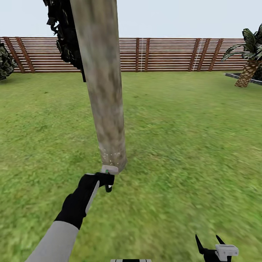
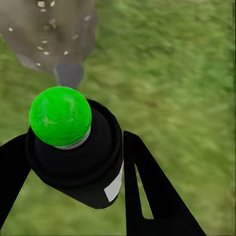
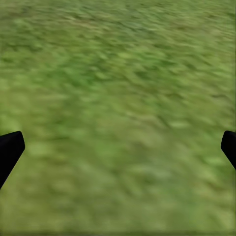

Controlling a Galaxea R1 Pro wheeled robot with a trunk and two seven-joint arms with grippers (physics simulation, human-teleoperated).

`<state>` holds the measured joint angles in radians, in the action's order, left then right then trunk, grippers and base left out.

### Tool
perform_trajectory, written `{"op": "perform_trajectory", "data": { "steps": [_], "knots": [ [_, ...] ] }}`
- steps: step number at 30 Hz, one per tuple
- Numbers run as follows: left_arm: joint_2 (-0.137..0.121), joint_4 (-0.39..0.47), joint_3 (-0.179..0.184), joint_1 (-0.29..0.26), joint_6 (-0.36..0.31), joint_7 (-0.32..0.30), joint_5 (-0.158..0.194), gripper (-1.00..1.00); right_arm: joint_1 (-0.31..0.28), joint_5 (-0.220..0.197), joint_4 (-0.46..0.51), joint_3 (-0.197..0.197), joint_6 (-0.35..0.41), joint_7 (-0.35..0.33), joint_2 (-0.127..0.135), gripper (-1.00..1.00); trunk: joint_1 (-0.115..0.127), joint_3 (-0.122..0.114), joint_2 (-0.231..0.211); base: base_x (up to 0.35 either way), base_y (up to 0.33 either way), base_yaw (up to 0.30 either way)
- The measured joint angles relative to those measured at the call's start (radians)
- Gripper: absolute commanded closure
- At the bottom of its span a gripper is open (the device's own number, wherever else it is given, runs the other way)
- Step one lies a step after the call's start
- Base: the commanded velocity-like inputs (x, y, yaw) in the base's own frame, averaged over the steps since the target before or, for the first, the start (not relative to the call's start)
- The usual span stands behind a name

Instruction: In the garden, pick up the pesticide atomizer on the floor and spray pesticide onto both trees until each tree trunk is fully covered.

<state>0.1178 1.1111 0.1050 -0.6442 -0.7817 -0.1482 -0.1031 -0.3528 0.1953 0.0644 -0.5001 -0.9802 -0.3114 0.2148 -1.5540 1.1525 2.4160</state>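
A thick mottled grey-beige tree trunk (image 1: 103, 87) rises from the grass just ahead of me. Pale specks dot its base (image 1: 111, 156), which also shows in the left wrist view as the trunk base (image 2: 46, 29). My left gripper (image 1: 106, 180) is shut on the pesticide atomizer (image 2: 73, 147), a dark bottle with a bright green top and a whitish label. The atomizer (image 1: 109, 170) sits right at the foot of the trunk, its nozzle toward it. Low at the right, my right gripper (image 1: 210, 242) hangs open over bare grass (image 3: 118, 118).
A brown slatted fence (image 1: 163, 54) closes the lawn at the back. A palm-like plant (image 1: 249, 60) stands at the far right by a dark kerb. Dark foliage (image 1: 63, 32) hangs behind the trunk, and a dark bush (image 1: 5, 62) sits at the left edge.
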Motion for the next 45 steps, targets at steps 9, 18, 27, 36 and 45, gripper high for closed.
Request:
{"op": "perform_trajectory", "data": {
  "steps": [9, 18, 27, 36, 45],
  "knots": [
    [-0.076, 0.167, -0.087, 0.01, -0.13, -0.109, -0.002, 1.0, 0.0, 0.001, 0.0, 0.0, 0.002, 0.0, 0.0, -1.0, 0.0, 0.0, 0.0, 0.0, 0.0, -0.123],
    [-0.095, 0.263, -0.121, 0.007, -0.198, -0.131, -0.015, 1.0, 0.0, 0.001, -0.001, 0.0, 0.002, 0.0, 0.0, -1.0, 0.0, 0.0, 0.0, 0.0, 0.0, -0.002],
    [-0.086, 0.265, -0.036, 0.001, -0.202, -0.132, 0.004, 1.0, 0.0, 0.001, -0.002, 0.001, 0.003, -0.001, 0.0, -1.0, 0.0, 0.0, 0.0, -0.109, 0.0, 0.0],
    [-0.109, 0.283, -0.118, -0.042, -0.204, -0.133, -0.019, 1.0, 0.0, 0.003, -0.002, 0.002, 0.003, -0.002, 0.0, -1.0, 0.0, 0.0, 0.0, -0.002, 0.0, 0.0],
    [-0.101, 0.369, 0.032, -0.043, -0.226, -0.157, 0.0, 1.0, 0.0, 0.003, -0.002, 0.002, 0.003, -0.002, 0.0, -1.0, 0.0, 0.0, 0.0, 0.0, 0.0, 0.0]
  ]
}}
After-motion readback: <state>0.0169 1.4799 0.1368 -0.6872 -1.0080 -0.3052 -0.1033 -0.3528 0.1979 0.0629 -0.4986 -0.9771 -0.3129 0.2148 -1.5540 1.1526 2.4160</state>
